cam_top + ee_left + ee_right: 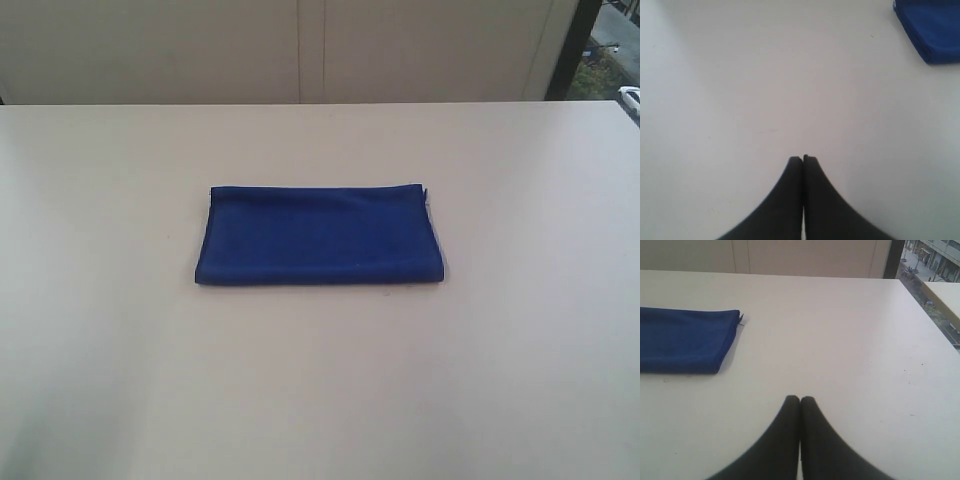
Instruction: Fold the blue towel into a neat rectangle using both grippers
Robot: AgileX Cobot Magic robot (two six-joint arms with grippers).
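Observation:
The blue towel (318,236) lies flat in the middle of the table as a folded rectangle, its long side running across the exterior view. Neither arm shows in that view. In the left wrist view my left gripper (803,158) is shut with nothing between its fingers, over bare table, and one corner of the towel (935,30) lies well away from it. My right gripper (800,399) is shut and empty too, above bare table, with the towel's end (687,340) and a small loose thread at its corner some way off.
The pale table (520,380) stretches wide on every side of the towel. A light panelled wall (300,50) stands behind its far edge. A dark window frame (892,257) with a street outside is at the far right.

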